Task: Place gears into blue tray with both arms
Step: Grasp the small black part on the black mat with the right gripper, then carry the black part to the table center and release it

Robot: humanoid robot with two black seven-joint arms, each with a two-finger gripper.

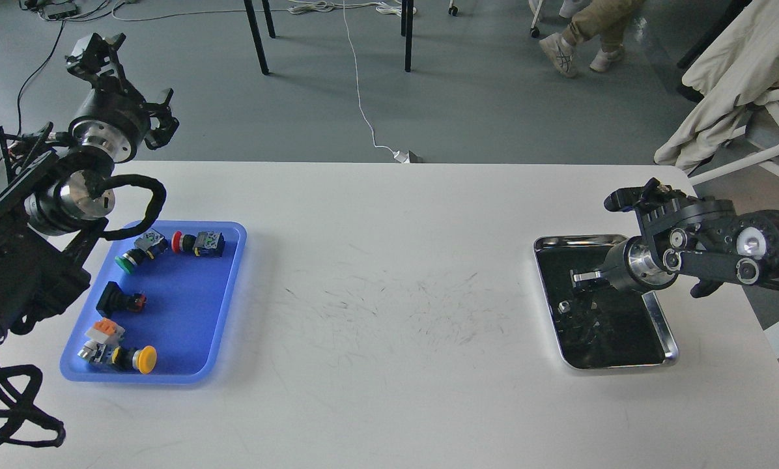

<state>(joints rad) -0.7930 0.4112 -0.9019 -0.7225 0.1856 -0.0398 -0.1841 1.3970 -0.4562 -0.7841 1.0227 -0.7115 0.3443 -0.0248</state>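
Black on a dark, shiny steel tray, the gears cannot be picked out for certain, so expect small, hard, light discs that slide on metal; pinch one across its toothed rim. Your right gripper reaches into that tray, its grasp impossible to read. Your left gripper hangs released, far above the blue tray

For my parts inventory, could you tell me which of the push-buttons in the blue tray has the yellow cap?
It is the push-button at the near end of the blue tray, closest to me. The others there show green, red, or dark caps.
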